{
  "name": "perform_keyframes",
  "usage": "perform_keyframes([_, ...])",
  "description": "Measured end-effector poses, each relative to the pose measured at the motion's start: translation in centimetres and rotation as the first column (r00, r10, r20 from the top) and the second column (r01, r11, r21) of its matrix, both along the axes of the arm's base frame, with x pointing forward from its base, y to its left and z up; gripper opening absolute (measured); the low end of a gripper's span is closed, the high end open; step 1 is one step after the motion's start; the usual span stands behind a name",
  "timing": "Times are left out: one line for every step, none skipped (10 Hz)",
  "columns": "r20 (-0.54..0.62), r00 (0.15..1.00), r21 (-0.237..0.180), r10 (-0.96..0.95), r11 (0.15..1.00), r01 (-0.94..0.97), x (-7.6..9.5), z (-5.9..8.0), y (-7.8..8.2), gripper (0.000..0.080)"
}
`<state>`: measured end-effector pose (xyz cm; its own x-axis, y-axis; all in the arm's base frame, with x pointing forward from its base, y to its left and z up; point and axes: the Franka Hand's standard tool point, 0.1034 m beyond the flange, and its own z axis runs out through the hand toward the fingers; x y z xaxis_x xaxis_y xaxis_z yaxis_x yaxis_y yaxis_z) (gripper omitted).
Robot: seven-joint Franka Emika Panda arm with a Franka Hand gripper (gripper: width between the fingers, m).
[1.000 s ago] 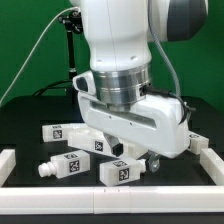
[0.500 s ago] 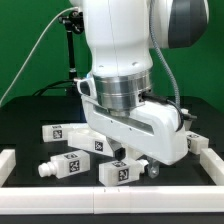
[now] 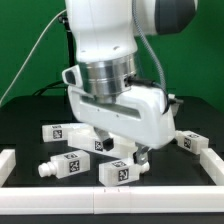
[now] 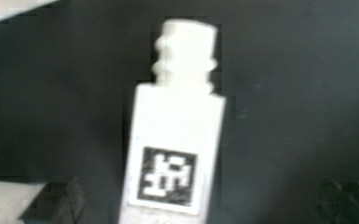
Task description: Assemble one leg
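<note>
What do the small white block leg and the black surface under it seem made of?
The small white rectangular block leg looks like smooth moulded plastic: uniform white, straight edges, ridged stub. Its black-and-white square tag seems a printed sticker. The black table surface looks matte, perhaps cloth or a mat; blur leaves it open.

The black table [image 3: 25,112] carried tagged white legs: a back leg [image 3: 55,131] and a front leg [image 3: 62,165] at the exterior view's left, a middle leg [image 3: 122,172], and a right-side leg [image 3: 190,141].
</note>
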<state>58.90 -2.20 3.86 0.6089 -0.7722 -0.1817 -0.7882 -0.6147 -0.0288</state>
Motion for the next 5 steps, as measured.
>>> perform_keyframes([0.004, 1.0, -0.006, 0.001, 1.0, -0.001, -0.1, -0.8, -0.3, 0.065])
perform_keyframes([0.011, 1.0, -0.012, -0.002, 1.0, 0.002, -0.1, -1.5, -0.1, 0.065])
perform_keyframes([0.017, 1.0, -0.016, 0.009, 1.0, -0.009, 0.0, -1.7, 0.9, 0.065])
perform_keyframes([0.023, 0.999, -0.016, 0.024, 1.0, -0.023, 0.2, -1.7, 1.6, 0.065])
perform_keyframes([0.023, 0.999, -0.017, 0.027, 1.0, -0.026, 0.2, -1.7, 1.4, 0.065])
